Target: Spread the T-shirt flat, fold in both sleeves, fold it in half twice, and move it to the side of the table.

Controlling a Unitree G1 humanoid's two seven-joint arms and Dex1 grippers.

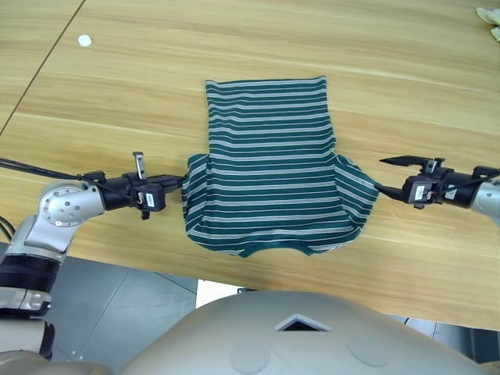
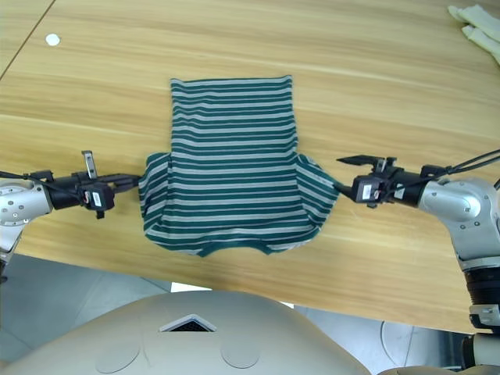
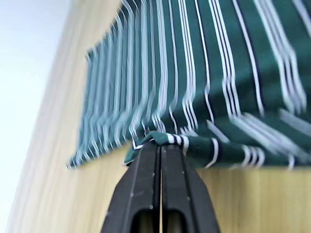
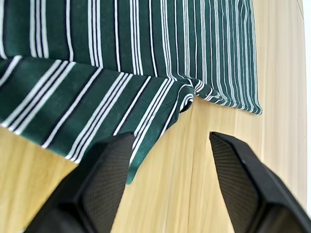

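Note:
A dark green T-shirt with white stripes (image 1: 269, 168) lies on the wooden table (image 1: 406, 86), its hem toward the far side and its collar near the front edge. Both sides bulge out at the near end. My left gripper (image 1: 181, 182) is at the shirt's left side, shut on a pinch of the fabric edge (image 3: 163, 141). At the shirt's right side my right gripper (image 1: 381, 174) stands open. Its lower finger (image 4: 104, 170) lies on the edge of the cloth, and the other finger (image 4: 243, 170) is over bare wood.
A small white round mark (image 1: 84, 41) sits at the far left of the table. A pale cloth (image 2: 475, 23) lies at the far right corner. The table's front edge (image 1: 406, 308) runs just below the shirt's collar. Bare wood extends on both sides and beyond.

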